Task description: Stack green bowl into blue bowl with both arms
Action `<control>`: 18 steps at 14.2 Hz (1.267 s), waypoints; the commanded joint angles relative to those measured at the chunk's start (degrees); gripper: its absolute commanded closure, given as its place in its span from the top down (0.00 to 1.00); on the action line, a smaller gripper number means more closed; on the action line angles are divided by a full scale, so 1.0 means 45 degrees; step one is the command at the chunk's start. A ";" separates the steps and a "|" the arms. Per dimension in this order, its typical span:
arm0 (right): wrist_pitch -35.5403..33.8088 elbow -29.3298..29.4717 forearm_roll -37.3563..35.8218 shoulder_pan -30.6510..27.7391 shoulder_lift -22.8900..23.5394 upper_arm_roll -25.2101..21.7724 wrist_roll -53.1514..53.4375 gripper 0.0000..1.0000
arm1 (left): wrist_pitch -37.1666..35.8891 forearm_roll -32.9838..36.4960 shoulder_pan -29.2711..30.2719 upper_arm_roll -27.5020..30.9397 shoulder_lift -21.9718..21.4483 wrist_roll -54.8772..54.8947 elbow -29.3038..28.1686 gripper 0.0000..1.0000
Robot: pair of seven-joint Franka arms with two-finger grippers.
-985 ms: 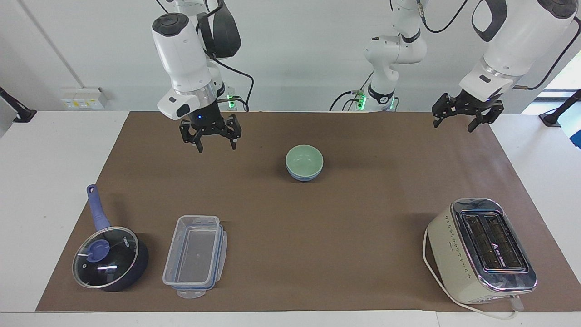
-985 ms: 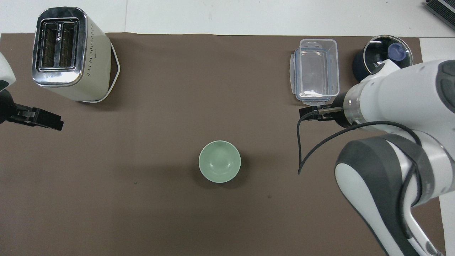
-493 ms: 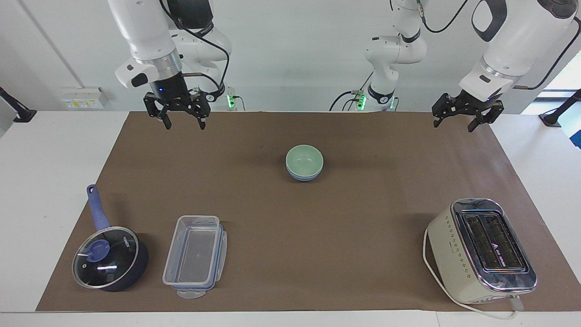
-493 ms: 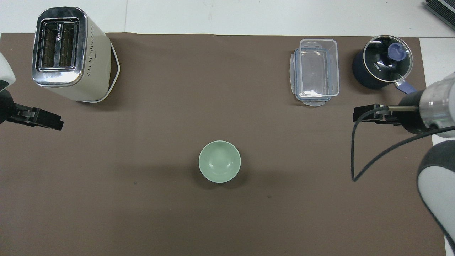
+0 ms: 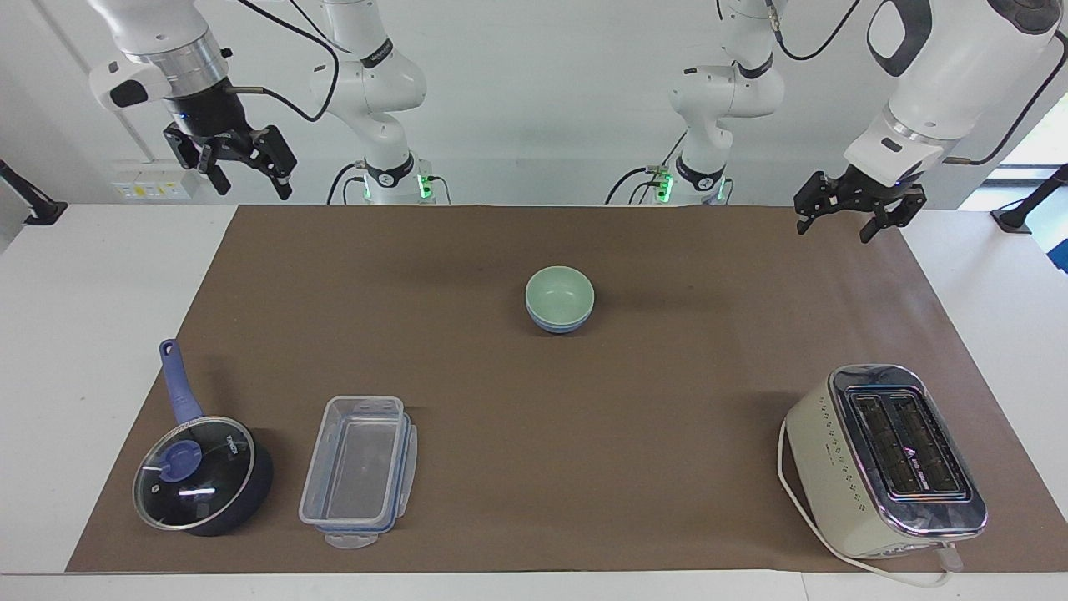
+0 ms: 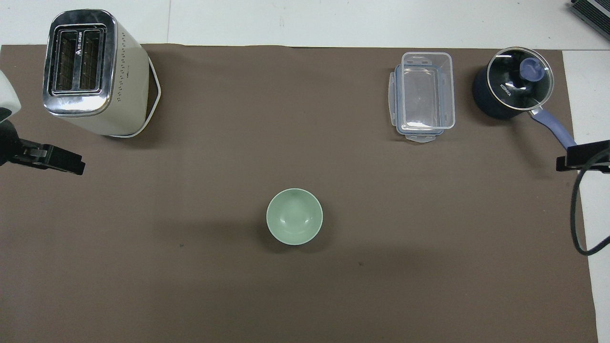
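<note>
Right gripper [image 5: 252, 180]: fingers spread wide and empty. A second ago it hung well above the brown mat [image 5: 517, 467] close to the clear plastic container; now it is raised high and pulled out over the mat's edge at the right arm's end of the table.
Right gripper, overhead view [image 6: 582, 161]: only its tip shows, just past the handle of the saucepan [image 6: 514, 85].
Green bowl [image 5: 559, 293]: well apart from the right gripper, toward the middle of the mat, nested inside the blue bowl and unmoved over the last second.
Blue bowl [image 5: 557, 325]: under the green bowl, only its lower wall showing; from overhead the green bowl [image 6: 294, 222] covers it.
Left gripper [image 5: 834, 227]: fingers apart, nothing held, waiting over the mat's corner at the left arm's end, unchanged.
Meaning: the stack looks done; the retreat reads as the arm clearing away after release.
</note>
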 commanded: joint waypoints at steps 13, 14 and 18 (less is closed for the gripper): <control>-0.0387 0.0017 -0.0712 -0.0748 -0.0159 0.1016 -0.1000 1.00 | 0.0159 0.0105 0.0131 -0.0054 -0.0309 0.0056 -0.0371 1.00; -0.0483 0.0017 -0.0654 -0.0748 -0.0178 0.1016 -0.1000 1.00 | 0.0159 0.0105 0.0131 -0.0054 -0.0309 0.0056 -0.0390 1.00; -0.0718 0.0017 -0.0674 -0.0807 -0.0198 0.1016 -0.1058 1.00 | 0.0159 0.0105 0.0131 -0.0054 -0.0309 0.0017 -0.0371 1.00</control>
